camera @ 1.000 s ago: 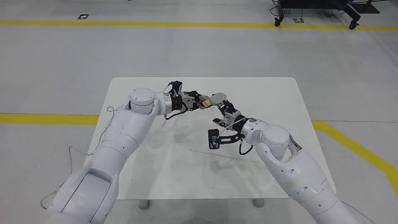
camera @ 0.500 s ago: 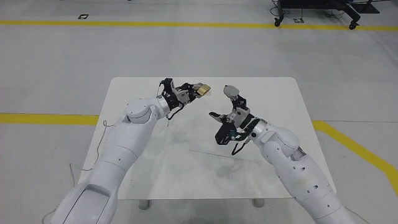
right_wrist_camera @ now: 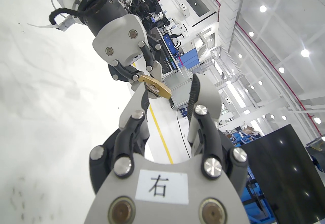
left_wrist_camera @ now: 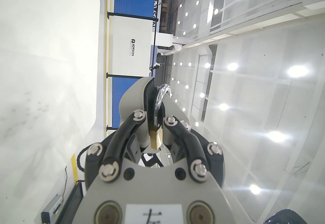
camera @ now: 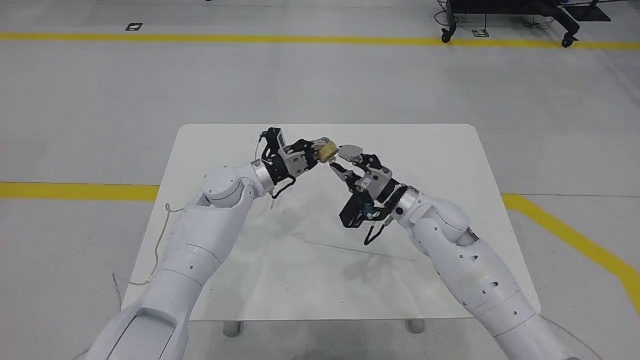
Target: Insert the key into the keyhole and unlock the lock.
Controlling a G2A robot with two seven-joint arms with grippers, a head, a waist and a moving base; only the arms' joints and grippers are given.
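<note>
The brass padlock (right_wrist_camera: 162, 92) is up in the air over the far middle of the table (camera: 440, 270), not resting on it. The left gripper (left_wrist_camera: 159, 94) has its jaws clenched on it, and the silvery shackle (left_wrist_camera: 161, 95) sits between the fingers in the left wrist view.

The right gripper (right_wrist_camera: 169, 88) is right beside the lock with its jaws partly open and nothing clearly pinched in them. One finger (right_wrist_camera: 134, 105) is up against the brass body. There's a small dark bit (right_wrist_camera: 152, 89) on the face of the lock. Honestly I can't tell if that's the key sitting in the keyhole or just the keyhole itself.

My read is that this is the insert/turn stage and the lock isn't open yet. If the key is already in there, the right jaws would need to close squarely on its head and twist. Meanwhile the left would have to hold the lock dead steady, because any wobble will bind it.
</note>
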